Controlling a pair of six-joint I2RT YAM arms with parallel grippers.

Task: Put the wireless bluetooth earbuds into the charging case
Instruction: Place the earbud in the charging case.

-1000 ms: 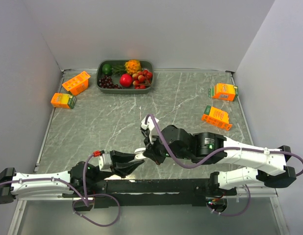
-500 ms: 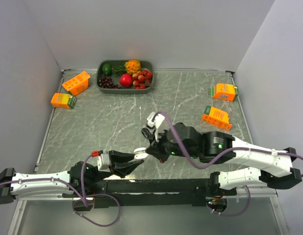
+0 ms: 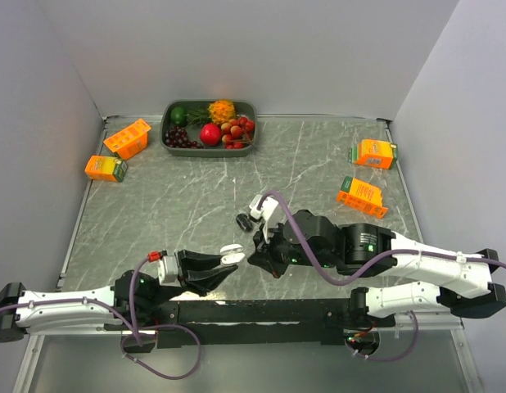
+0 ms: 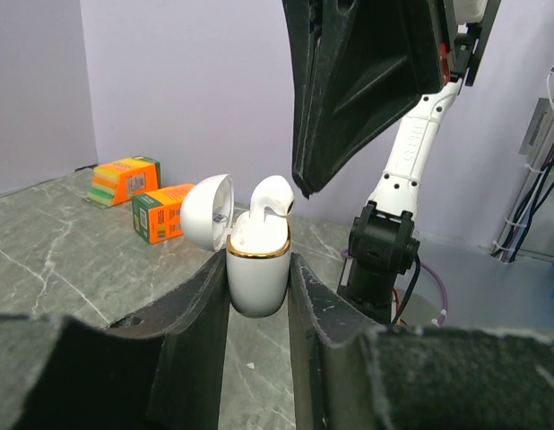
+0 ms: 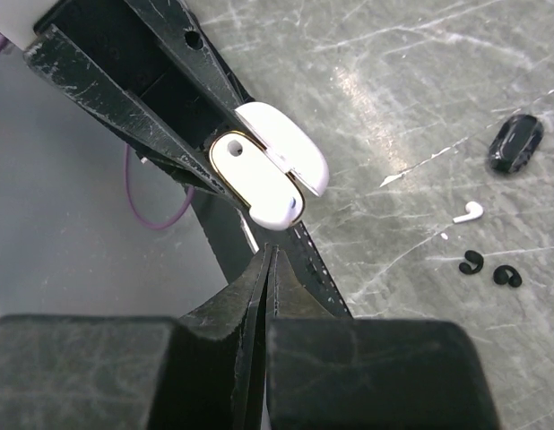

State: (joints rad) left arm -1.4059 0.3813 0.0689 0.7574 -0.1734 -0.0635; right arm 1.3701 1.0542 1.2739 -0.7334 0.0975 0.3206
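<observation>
The left gripper [image 4: 257, 262] is closed down narrowly on the case [image 4: 256, 285], holding it upright at about 6 o'clock of the table [image 3: 155, 196], by the near edge. The lid [image 4: 208, 210] stands open, swung to 9 o'clock in the left wrist view. A seated bud [image 4: 270, 195], white, stands in the case with its head above the gold rim. In the right wrist view the other socket looks empty.

The right gripper [image 5: 270, 257] is fully closed with nothing between its fingers. Its tips are just at 6 o'clock of the case in its own view; whether they touch it I cannot tell.

In that view a loose bud [image 5: 468, 212], white, lies on the table at 3 o'clock of the case. Two small black curled pieces lie just at 5 o'clock of it, and a black oval piece [image 5: 516, 143] at 1 o'clock.

A fruit tray [image 3: 167, 139] sits at 12 o'clock of the table, with cartons [image 3: 126, 139] at 10 and 2 o'clock.
</observation>
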